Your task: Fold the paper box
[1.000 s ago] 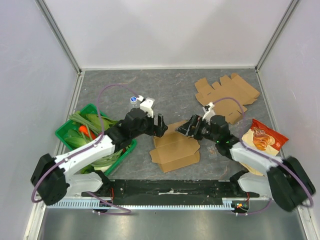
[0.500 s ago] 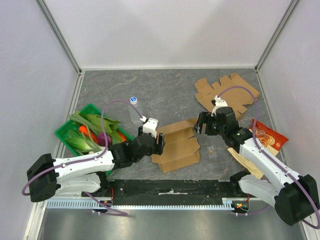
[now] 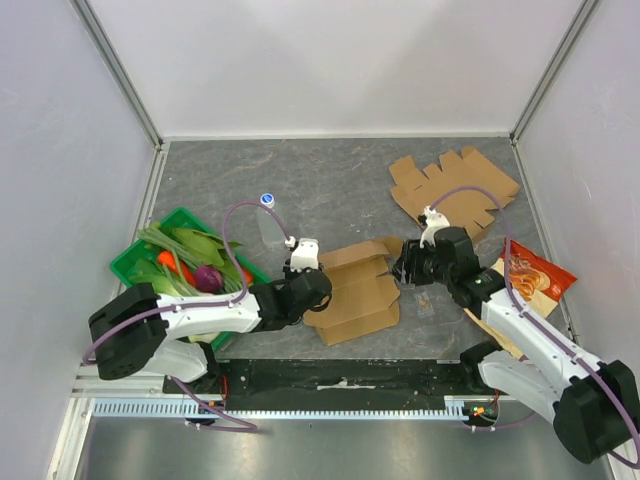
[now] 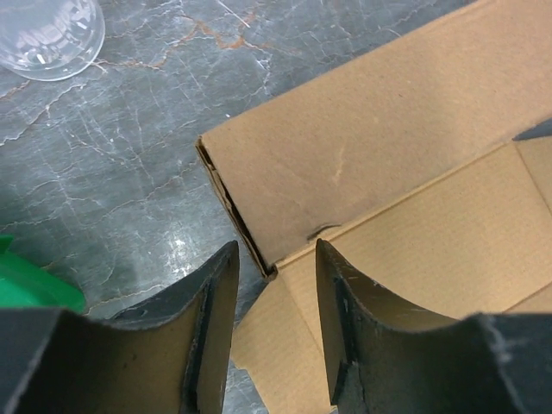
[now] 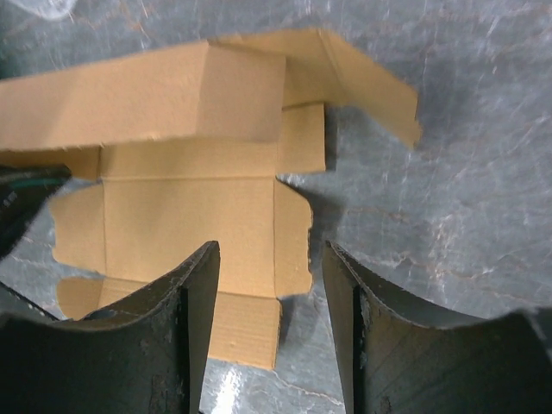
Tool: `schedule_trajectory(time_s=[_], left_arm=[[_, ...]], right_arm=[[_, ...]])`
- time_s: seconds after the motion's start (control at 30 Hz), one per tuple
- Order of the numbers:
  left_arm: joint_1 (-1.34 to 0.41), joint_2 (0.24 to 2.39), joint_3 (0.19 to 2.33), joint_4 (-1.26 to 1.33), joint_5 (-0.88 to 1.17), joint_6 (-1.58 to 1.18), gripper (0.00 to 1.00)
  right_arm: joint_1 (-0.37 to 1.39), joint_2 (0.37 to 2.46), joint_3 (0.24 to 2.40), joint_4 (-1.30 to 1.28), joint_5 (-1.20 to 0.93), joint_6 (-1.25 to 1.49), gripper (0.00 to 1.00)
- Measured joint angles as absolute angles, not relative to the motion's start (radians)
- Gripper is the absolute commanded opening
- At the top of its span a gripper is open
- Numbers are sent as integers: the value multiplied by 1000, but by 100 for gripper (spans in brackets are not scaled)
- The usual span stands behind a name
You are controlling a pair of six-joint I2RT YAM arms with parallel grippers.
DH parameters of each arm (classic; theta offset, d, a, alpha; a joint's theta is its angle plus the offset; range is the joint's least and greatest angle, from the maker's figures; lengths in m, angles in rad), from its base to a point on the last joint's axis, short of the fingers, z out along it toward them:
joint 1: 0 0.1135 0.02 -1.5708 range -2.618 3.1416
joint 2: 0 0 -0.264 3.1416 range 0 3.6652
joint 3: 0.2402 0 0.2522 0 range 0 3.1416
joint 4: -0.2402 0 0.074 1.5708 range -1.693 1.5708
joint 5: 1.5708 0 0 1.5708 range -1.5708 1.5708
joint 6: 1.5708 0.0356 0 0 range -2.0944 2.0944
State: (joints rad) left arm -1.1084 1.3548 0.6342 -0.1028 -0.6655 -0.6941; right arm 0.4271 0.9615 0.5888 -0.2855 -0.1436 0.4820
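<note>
The box point(image 3: 352, 292), of brown corrugated card, is seen half formed at the near middle of the table point(image 3: 330, 190), with one wall raised and its flaps laid flat. Its left corner is straddled by the left gripper point(image 4: 274, 259), jaws apart and nothing pinched. The right gripper point(image 5: 272, 250) is moving and closing above its right edge. The table is grey and marbled, enclosed by white walls point(image 3: 330, 70).

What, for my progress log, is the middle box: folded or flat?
Partly folded: the box has one wall raised; its other panels lie flat.

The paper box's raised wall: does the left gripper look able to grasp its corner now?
Probably yes: the left gripper stands open astride a wall corner of the paper box, with nothing in between.
</note>
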Motion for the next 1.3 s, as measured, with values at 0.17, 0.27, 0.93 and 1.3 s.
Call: schedule_trajectory(time_s=[0.17, 0.27, 0.93, 1.3], left_arm=[[-1108, 1377, 635, -89, -707, -721, 44], [-1109, 1403, 637, -69, -718, -725, 41], [-1108, 1456, 637, -3, -772, -774, 32], [-1109, 1480, 637, 11, -776, -777, 37]], right_arm=[[427, 953, 487, -240, -197, 487, 58], [427, 971, 454, -213, -215, 490, 56], [440, 1094, 318, 10, -102, 602, 26], [577, 1118, 310, 45, 127, 765, 30]])
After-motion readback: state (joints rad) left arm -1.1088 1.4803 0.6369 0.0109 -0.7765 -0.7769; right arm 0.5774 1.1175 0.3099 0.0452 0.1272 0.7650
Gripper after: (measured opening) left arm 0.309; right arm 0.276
